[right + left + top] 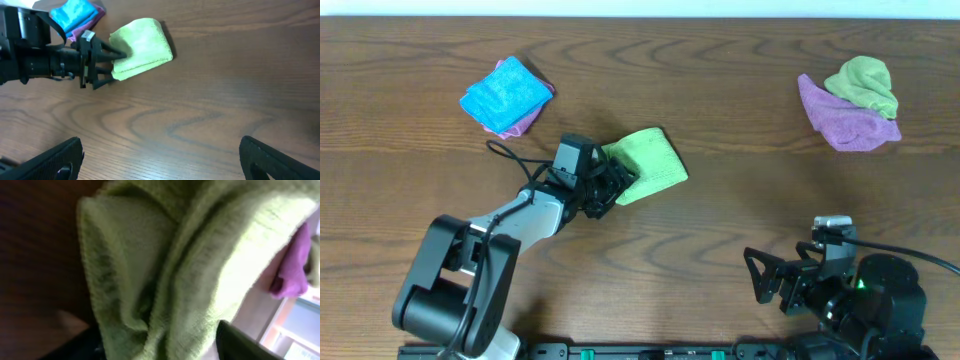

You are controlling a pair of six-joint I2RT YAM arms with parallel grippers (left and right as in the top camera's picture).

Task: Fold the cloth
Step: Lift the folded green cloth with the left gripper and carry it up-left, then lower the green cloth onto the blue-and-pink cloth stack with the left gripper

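Observation:
The green cloth (650, 165) lies folded on the wooden table, a little left of centre. It fills the left wrist view (175, 255) and also shows in the right wrist view (142, 47). My left gripper (615, 185) is at the cloth's near-left edge. Its fingers are spread apart with the cloth's edge between them (160, 350), as the right wrist view (116, 67) also shows. My right gripper (770, 280) is open and empty above bare table at the front right (160, 160).
A folded blue cloth on a pink one (505, 95) lies at the back left. A purple cloth (850, 125) with a crumpled green cloth (865, 85) on it lies at the back right.

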